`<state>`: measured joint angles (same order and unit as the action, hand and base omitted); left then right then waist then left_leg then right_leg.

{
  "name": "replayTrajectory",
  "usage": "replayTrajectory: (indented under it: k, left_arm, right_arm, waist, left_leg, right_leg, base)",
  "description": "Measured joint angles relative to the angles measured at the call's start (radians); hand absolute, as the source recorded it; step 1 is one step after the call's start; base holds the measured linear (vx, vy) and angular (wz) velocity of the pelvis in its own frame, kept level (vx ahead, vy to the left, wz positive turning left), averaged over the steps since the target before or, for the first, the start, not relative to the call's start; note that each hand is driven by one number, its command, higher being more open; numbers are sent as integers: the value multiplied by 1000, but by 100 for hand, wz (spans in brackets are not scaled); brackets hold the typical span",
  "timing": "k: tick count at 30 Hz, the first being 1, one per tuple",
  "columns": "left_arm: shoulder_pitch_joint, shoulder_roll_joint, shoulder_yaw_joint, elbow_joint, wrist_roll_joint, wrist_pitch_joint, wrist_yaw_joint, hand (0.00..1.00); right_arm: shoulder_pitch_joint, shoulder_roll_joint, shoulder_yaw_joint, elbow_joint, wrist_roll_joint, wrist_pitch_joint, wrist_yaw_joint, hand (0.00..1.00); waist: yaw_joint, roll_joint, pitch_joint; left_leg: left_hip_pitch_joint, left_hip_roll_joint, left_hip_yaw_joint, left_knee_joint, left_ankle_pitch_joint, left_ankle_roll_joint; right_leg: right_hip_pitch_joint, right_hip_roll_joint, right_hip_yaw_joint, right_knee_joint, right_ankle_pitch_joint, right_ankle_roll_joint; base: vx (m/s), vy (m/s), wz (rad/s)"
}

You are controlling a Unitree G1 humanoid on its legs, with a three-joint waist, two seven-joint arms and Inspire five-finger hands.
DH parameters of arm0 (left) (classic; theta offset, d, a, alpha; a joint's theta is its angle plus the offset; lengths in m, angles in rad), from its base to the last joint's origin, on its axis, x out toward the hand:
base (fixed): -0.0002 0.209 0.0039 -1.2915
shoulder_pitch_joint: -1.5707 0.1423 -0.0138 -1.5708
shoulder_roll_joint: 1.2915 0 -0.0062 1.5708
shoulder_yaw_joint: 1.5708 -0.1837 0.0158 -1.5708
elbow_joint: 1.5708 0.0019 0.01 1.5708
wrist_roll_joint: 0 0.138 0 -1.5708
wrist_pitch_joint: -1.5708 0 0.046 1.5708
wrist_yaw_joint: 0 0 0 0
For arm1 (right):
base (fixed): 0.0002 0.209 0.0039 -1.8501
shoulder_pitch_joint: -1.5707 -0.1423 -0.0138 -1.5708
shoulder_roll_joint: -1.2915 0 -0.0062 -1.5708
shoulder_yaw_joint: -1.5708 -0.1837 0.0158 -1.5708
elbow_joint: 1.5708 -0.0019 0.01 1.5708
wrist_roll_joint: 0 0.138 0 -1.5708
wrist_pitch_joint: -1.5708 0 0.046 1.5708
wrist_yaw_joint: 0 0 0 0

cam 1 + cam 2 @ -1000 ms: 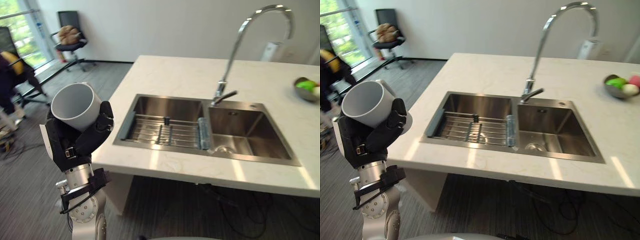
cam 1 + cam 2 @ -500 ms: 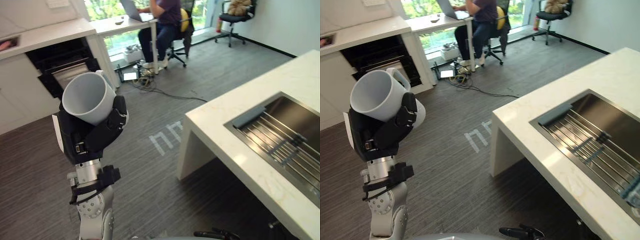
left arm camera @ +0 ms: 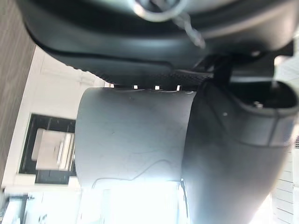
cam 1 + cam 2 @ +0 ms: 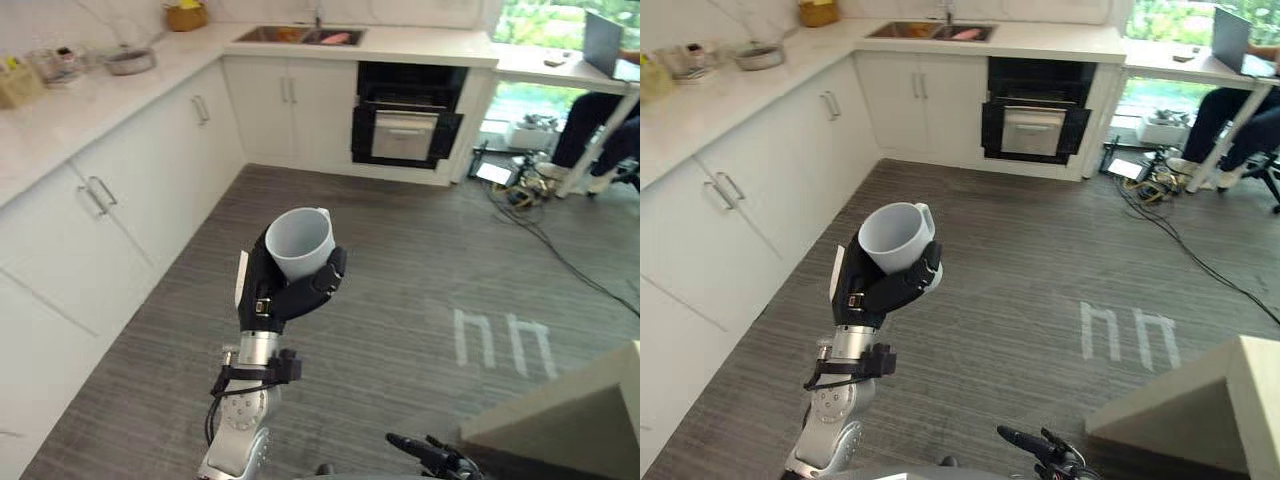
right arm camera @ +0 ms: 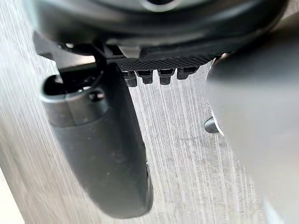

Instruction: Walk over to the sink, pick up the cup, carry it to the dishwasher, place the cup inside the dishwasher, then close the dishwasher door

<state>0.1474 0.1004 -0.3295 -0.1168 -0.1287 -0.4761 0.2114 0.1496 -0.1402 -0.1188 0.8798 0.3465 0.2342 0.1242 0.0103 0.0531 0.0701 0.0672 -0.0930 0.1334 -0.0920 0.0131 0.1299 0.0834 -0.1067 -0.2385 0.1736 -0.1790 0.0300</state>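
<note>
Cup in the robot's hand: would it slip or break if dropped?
Probably stiff and breakable: the cup looks like glazed white ceramic. Its smooth wall may be slippery, though the left hand wraps round it. Empty, so likely fairly light.

head eyes look down on the floor (image 4: 420, 260) (left wrist camera hugs the cup (image 3: 133, 135)).

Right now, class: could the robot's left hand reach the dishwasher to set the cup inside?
Probably not yet. The left hand, curled round the cup, is held up close to the robot; a wide stretch of floor separates it from the dishwasher. Nothing blocks the way.
</note>
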Motion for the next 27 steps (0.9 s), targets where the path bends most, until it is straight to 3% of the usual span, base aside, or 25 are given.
replayTrajectory:
  k: [1, 5, 8, 9, 11, 12, 15, 18, 23, 27]
  left_arm:
    - [-1, 8, 8, -2, 15, 4, 8, 0]
    - [-5, 27, -11, -2, 51, 45, 0, 0]
    - [5, 57, 13, -6, 51, 52, 28, 0]
    - [14, 48, 41, -10, 49, 54, 42, 0]
    - [18, 29, 105, -15, 48, 54, 65, 0]
    - [69, 19, 135, -109, 5, 61, 29, 0]
    - [69, 18, 134, -109, 5, 61, 29, 0]
    - [63, 7, 126, -111, -26, 61, 36, 0]
    - [-3, -10, 48, -112, -98, 61, -14, 0]
    - [-17, -53, 13, -114, -174, 57, -93, 0]
  right_arm:
    - [-5, 0, 20, 0, -10, 6, 0, 100]
    - [-16, -8, 70, -2, -32, 22, -3, 100]
    - [-22, -21, 111, 0, -33, 27, -8, 100]
    - [-23, -26, 122, -1, -32, 27, -7, 100]
    - [-44, -15, 143, 0, -27, 30, -8, 100]
    - [-103, 60, 224, 31, -26, 37, 6, 100]
    - [-103, 60, 224, 31, -26, 37, 6, 100]
    - [-90, 69, 213, 16, -27, 36, 16, 100]
    - [-22, 71, 183, -90, -15, 8, 52, 100]
    - [44, 70, 173, -153, -17, -23, 89, 100]
  waist:
    - [4, -15, 1]
    - [0, -23, 5]
    - [24, -24, 4]
    - [23, -20, 2]
    - [33, -29, 0]
    - [20, -75, 6]
    - [17, -76, 6]
    - [17, -79, 4]
    - [-53, -82, -2]
    - [-59, -80, -29]
  left_leg:
    - [0, -11, -7, 0, 4, -8]
    - [-1, -3, -118, 0, 27, -25]
    - [17, 17, -165, 6, 40, -42]
    - [15, 35, -194, 6, 44, -48]
    - [-1, 48, -216, 6, 51, -78]
    - [5, 73, -13, -4, 55, -95]
    - [6, 74, -10, -4, 55, -95]
    - [3, 94, 67, -3, 54, -98]
    - [-13, 106, 69, -3, 50, -110]
    - [-5, 105, 65, -4, 39, -122]
  right_leg:
    - [-2, -16, -7, 9, 47, 19]
    - [25, -5, -77, 28, 43, 23]
    - [14, 17, -56, 125, 37, 3]
    - [-14, 32, -24, 142, -5, -32]
    - [-12, 54, 1, 3, -3, -39]
    - [56, 21, -40, -141, 97, 16]
    - [56, 22, -35, -142, 97, 16]
    - [32, 39, 35, -166, 128, 2]
    - [31, 53, 36, -209, 159, -6]
    - [53, 54, 29, -229, 161, -8]
  base:
    - [57, -59, 22]
    - [114, -114, 79]
    - [116, -68, 72]
    - [93, -51, 66]
    - [28, -36, 44]
    - [-1, -19, 19]
    - [-4, 2, -4]
    - [-24, 2, -55]
    - [-34, -25, -13]
    - [18, -9, 2]
